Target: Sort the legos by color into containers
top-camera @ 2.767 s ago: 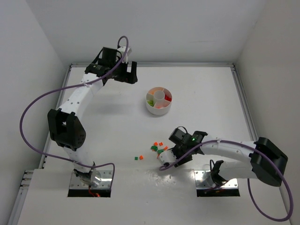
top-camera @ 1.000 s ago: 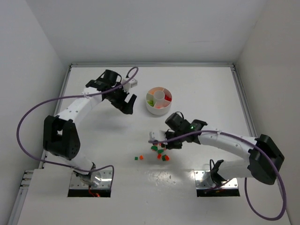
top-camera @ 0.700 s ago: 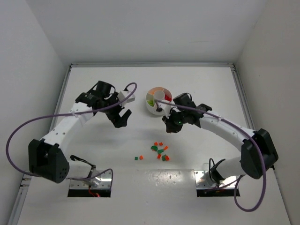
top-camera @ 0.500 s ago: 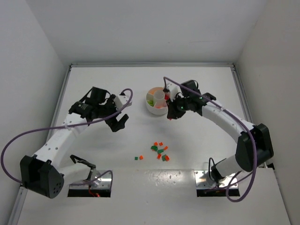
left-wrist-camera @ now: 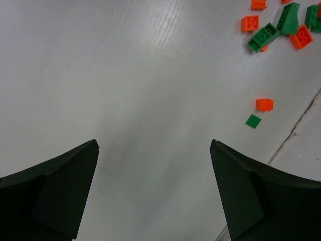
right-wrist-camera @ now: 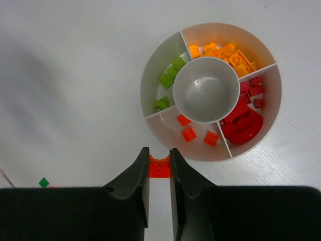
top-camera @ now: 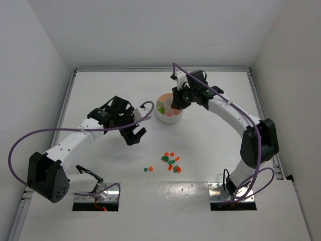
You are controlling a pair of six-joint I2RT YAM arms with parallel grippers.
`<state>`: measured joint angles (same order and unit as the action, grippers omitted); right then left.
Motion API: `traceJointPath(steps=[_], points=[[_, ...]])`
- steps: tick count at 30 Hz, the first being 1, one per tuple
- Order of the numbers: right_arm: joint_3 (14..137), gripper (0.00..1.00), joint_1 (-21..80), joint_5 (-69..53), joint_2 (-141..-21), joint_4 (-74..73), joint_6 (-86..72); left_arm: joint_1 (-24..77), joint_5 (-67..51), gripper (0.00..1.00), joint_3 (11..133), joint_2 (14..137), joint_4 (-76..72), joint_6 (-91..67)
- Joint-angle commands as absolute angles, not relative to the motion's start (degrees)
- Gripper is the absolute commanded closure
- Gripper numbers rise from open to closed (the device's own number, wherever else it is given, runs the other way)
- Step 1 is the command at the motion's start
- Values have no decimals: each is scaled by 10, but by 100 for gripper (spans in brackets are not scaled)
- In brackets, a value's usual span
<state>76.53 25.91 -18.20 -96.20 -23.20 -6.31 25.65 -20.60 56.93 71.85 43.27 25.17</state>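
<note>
orange brick (right-wrist-camera: 160,168) is pinched in right gripper (right-wrist-camera: 159,150), just outside the rim of white dish (right-wrist-camera: 155,70) at far centre. carry step is judged in hand; next, brick is to be brought over matching orange compartment (right-wrist-camera: 168,125) and dropped. left gripper (left-wrist-camera: 154,144) is spread wide, empty, near loose legos (top-camera: 171,160).

Orange brick (left-wrist-camera: 258,4) half beyond upper edge

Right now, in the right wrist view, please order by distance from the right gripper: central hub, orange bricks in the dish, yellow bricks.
1. Orange bricks, nearest compartment, beyond the right gripper and its held orange brick.
2. Central hub, dish middle.
3. Yellow bricks, far compartment.
</note>
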Motion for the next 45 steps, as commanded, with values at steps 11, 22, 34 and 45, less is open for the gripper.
traceJointPath(steps=[11,22,34,45], points=[[762,94,264,-140,-987,-217,-70,312,-163,0,596,733,395,210],[780,66,264,-129,-1013,-217,-70,330,-149,0,591,738,395,205],[795,58,258,-131,-979,-217,-76,424,-137,2,561,745,424,223],[808,52,195,-91,-945,-217,-61,555,-107,17,572,874,450,157]])
